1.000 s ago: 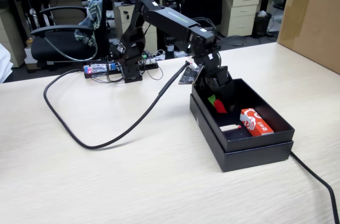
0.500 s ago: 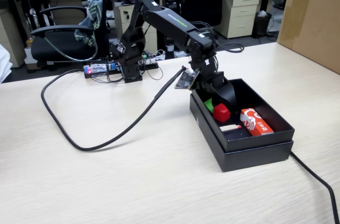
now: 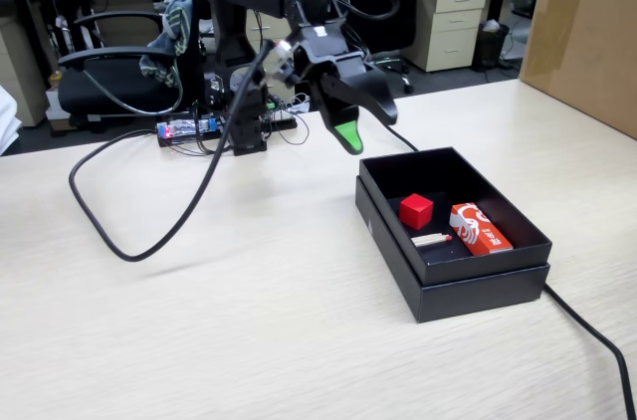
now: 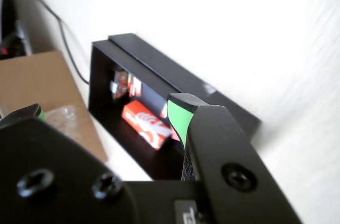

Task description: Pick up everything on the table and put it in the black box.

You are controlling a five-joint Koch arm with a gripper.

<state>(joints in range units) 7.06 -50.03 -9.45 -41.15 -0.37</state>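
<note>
Since 0.5 s ago the gripper (image 3: 363, 126) went up and out of the black box (image 3: 478, 281), jaws spread, holding nothing. One red cube (image 3: 416, 211) now lies free inside the box, w/ one orange-red packet (image 3: 480, 228) and one pale stick (image 3: 431, 239) beside. White logo on the packet, not readable. Table (image 3: 249, 340) carries the box.
</note>
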